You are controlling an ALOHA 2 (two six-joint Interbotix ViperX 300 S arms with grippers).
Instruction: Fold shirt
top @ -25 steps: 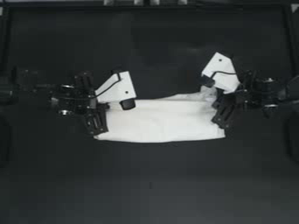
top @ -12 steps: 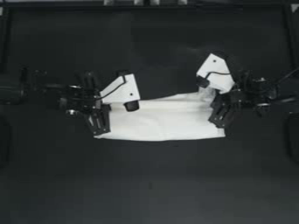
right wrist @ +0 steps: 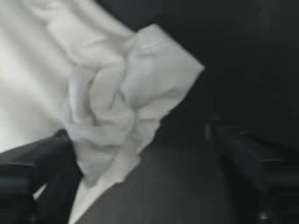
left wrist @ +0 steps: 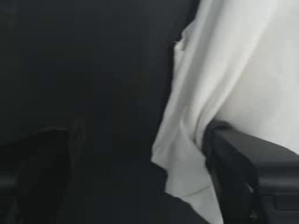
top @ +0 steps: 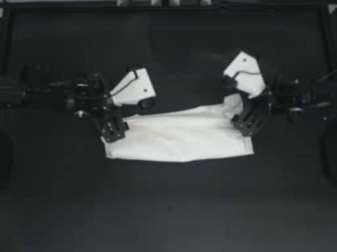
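My left end effector point(top: 113, 129) and right end effector point(top: 247, 123) sit spread at opposite ends of the shirt point(top: 184, 135), which lies bunched mid-surface point(top: 171, 206), cloth edges between the jaws.

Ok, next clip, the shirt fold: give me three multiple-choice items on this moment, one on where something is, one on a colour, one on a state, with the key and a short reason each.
1. Where is the left gripper?
A. At the shirt's left edge
B. Parked at the table's far corner
C. Over the shirt's middle

2. What colour is the shirt?
A. Black
B. White
C. Red

3. How do the right gripper's jaws stand?
A. Shut tight on a sleeve
B. Open, with bunched cloth beside one jaw
C. Out of view

Key: 1 A, the top view puts it at the cloth's left edge. 2 B, the cloth is plain white against the dark table. 3 B, the right wrist view shows a wide gap between the jaws, crumpled cloth lying at one of them.
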